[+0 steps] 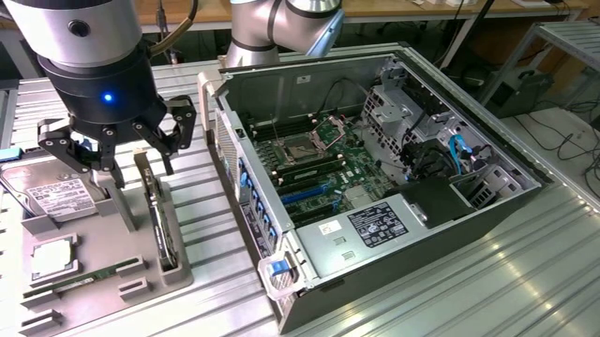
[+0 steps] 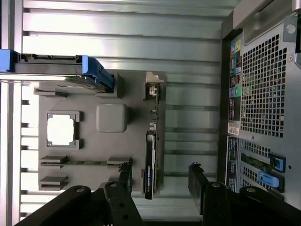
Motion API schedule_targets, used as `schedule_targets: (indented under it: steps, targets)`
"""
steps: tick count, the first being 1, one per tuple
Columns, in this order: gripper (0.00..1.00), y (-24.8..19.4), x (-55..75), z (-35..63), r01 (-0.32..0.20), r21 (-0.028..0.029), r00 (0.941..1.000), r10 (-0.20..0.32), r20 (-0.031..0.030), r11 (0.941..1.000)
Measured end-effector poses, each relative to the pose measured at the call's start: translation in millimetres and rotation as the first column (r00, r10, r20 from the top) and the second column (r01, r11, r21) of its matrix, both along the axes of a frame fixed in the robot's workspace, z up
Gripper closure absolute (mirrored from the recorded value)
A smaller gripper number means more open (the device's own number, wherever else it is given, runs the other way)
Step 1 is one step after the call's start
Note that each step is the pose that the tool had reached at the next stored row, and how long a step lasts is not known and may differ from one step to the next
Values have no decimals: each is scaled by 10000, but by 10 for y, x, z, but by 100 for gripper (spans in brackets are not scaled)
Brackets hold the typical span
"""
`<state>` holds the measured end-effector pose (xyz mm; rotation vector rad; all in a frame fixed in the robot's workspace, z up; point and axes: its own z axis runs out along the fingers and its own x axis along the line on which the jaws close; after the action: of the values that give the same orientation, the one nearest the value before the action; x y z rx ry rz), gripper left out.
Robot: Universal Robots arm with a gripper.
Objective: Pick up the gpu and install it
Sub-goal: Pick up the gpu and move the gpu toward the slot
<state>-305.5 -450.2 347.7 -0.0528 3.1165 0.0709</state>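
The gpu (image 1: 159, 219) stands on its thin edge in a slot of the grey tray (image 1: 103, 232), at the exterior view's left, beside the open computer case (image 1: 375, 175). My gripper (image 1: 122, 158) hangs open above the card's middle, holding nothing. In the wrist view the gpu (image 2: 150, 162) is a dark strip with its metal bracket end (image 2: 153, 88) further along. The two black fingers (image 2: 125, 173) stand either side of the strip, and my gripper (image 2: 160, 176) is not touching it.
The tray also holds a silver hard drive (image 1: 52, 193), a CPU (image 1: 52, 256) and a RAM stick (image 1: 89, 277). Inside the case the motherboard's blue slots (image 1: 305, 193) lie exposed. The case's rear panel (image 2: 263, 94) sits close beside the tray on the ribbed metal table (image 1: 487, 281).
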Motion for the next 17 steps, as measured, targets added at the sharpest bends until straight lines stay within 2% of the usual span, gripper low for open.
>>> schedule_targets:
  steps: [17]
  targets:
    - [40,-21,-5,-100,0,1,10000,0,1,10000]
